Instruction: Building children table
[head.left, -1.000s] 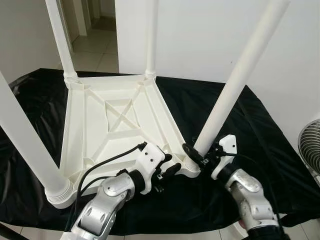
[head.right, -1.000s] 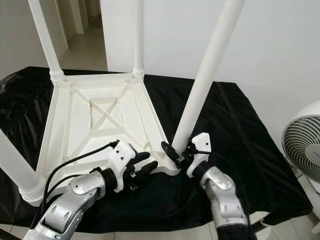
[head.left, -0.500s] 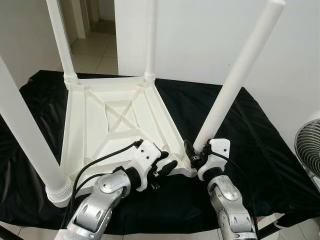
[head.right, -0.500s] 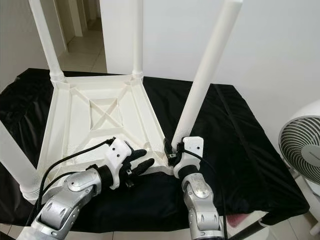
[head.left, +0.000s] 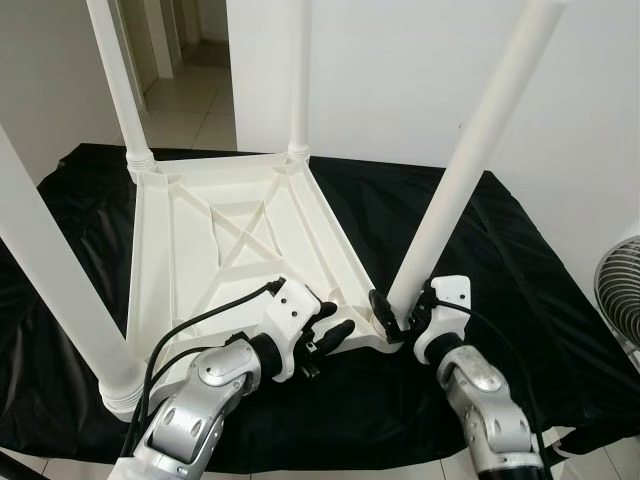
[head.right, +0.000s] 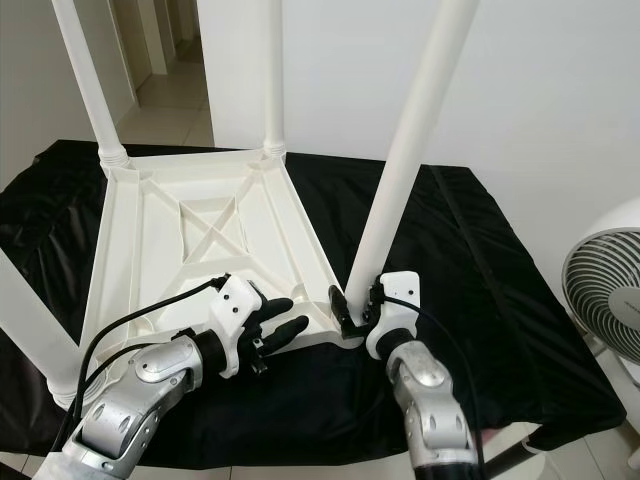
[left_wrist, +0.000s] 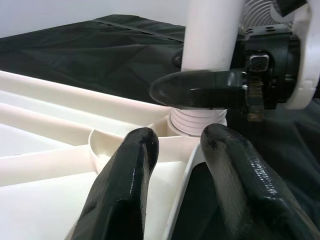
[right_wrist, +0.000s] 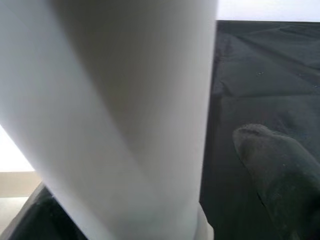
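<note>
The white children table top (head.left: 215, 250) lies upside down on a black-draped table (head.left: 520, 300), four legs pointing up. At about 7 o'clock the left pincer (head.left: 330, 335), fingers slightly spread, hovers over the top's near rim. At 5 o'clock the right pincer (head.left: 400, 318) stands open around the base of the near-right leg (head.left: 470, 170), just above its threaded socket (likely the screwing-in step). The next move calls for another twist without tilting the leg. The table's front edge lies close; a fan (head.right: 605, 300) stands at 3 o'clock.
</note>
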